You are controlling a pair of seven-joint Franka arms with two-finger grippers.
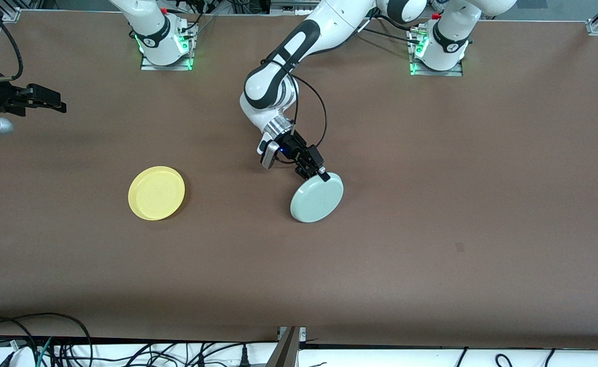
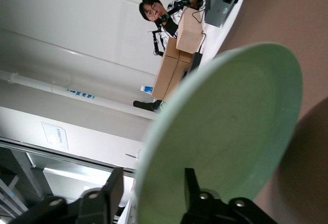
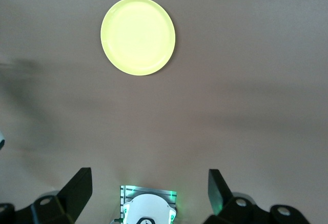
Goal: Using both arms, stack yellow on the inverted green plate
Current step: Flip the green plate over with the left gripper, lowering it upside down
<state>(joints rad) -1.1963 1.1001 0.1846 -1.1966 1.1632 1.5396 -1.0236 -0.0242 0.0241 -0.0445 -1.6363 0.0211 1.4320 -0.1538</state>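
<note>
The pale green plate is at mid-table, tilted, with its raised edge at my left gripper. In the left wrist view the plate fills much of the frame. The left gripper straddles its rim with jaws apart. One finger lies against the plate's face. A slit of background shows between the other finger and the rim. The yellow plate lies flat, face up, toward the right arm's end, and also shows in the right wrist view. My right gripper waits high up, open and empty.
The brown table bears only the two plates. The arm bases stand along the table edge farthest from the front camera. Cables hang along the edge nearest the camera.
</note>
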